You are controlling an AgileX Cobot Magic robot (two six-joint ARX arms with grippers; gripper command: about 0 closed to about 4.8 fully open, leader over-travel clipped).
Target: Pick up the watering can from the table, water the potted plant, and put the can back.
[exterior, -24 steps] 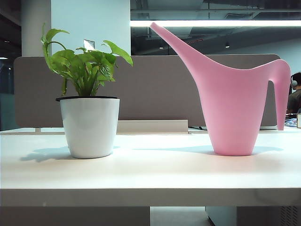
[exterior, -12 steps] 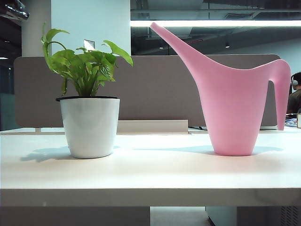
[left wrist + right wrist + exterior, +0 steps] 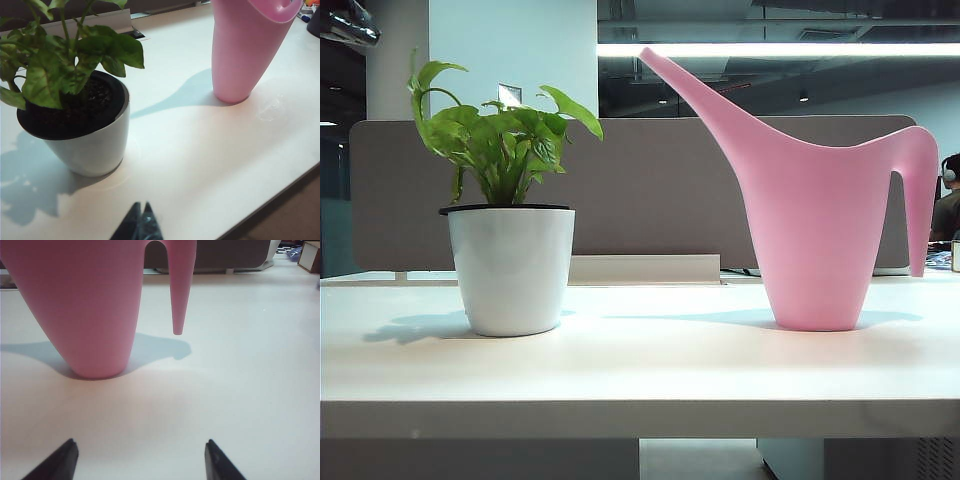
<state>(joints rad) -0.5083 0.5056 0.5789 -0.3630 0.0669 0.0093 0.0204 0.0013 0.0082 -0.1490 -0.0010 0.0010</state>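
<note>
Nothing on the table [image 3: 650, 370] had moved since the earlier exterior frames: the watering can [image 3: 815, 220] and the potted plant [image 3: 510, 240] stood in the same places as one second before. Only a dark object in the top left corner of the exterior view, not there one second before, had come into sight; it was the left gripper.

In the exterior view, the pink watering can stood upright on the right part of the pale table, its long spout pointing up and to the left, its arched handle hanging down on the right side with the free end above the tabletop. The potted plant stood on the left part, well apart from the can, with a white pot and a thin black rim under the green leaves.

The left gripper [image 3: 140, 222] hovered above the table on the near side of the potted plant [image 3: 75, 100], touching nothing. Its two dark fingertips [image 3: 150, 225] were pressed together with no gap and held nothing.

The right gripper [image 3: 141, 460] was low over the table, near the watering can [image 3: 85, 305] but apart from it. Its fingertips [image 3: 62, 457] stood wide apart, with only bare tabletop between them.
</note>
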